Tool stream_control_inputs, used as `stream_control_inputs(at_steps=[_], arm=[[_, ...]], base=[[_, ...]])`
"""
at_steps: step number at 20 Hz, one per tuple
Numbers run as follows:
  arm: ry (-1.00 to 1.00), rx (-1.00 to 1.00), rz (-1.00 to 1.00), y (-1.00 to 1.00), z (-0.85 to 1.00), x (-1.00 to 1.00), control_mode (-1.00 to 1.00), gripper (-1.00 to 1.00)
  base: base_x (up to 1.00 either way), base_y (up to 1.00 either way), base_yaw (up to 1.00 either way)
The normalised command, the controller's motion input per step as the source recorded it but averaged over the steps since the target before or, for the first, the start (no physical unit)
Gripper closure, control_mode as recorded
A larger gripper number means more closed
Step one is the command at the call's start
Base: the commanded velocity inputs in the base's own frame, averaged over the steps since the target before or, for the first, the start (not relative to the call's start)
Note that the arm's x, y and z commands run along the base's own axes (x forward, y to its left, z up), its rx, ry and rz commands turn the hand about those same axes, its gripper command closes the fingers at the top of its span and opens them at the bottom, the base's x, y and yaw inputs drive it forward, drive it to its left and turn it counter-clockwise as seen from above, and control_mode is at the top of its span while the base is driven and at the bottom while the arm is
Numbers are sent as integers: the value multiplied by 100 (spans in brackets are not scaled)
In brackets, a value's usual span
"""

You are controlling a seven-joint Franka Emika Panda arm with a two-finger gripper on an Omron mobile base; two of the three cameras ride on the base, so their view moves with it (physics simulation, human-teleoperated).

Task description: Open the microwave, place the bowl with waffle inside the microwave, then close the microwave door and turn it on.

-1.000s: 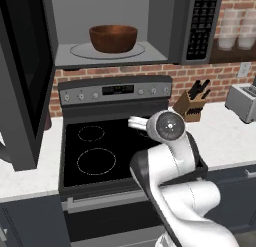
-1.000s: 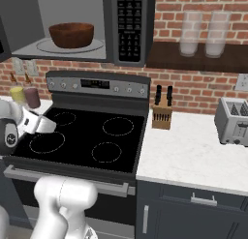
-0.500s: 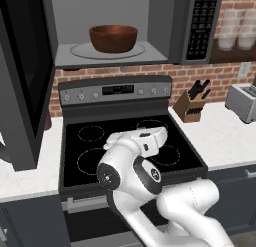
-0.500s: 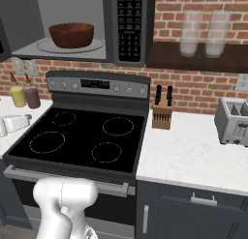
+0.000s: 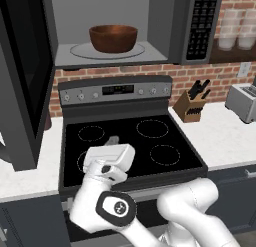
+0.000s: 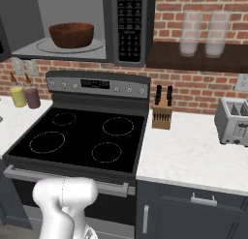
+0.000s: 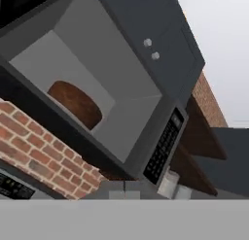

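A: Where is the bowl (image 5: 113, 38) now?

B: It sits on the glass turntable (image 5: 107, 50) inside the microwave (image 6: 87, 25), near the middle. Whether the waffle is in it I cannot tell; the rim hides the inside. The microwave door (image 5: 24, 76) stands swung out to the left, so I judge the step in hand is to close it.

A: And your fingers?

B: They are pressed together with nothing between them. My gripper (image 5: 113, 141) hangs low over the front of the stove (image 6: 77, 141), well below the microwave, with the hand camera looking up at the microwave from below.

A: How will you do the closing well?

B: I think I should lift my arm to the outer face of the door near its free edge, far from the hinge, and push it in one smooth arc until it meets the frame. Closed fingers are good for pushing. I must keep clear of the stove knobs and not touch the bowl.

A: What do you count around you?

B: One bowl, one microwave, one stove with four burner rings, one knife block (image 6: 162, 115), one toaster (image 6: 233, 120), two jars (image 6: 24, 96) on the table at the left, and two glass containers (image 6: 204, 34) on the shelf.
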Motion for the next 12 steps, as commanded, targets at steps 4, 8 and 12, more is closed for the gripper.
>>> stream_control_inputs(at_steps=[4,8,12], arm=[[-32,-13,0,98,0,0,-100,100],[-21,-13,0,100,0,5,-100,100],[-18,-13,0,100,1,2,-100,100]], base=[[0,0,0],[0,0,0],[0,0,0]])
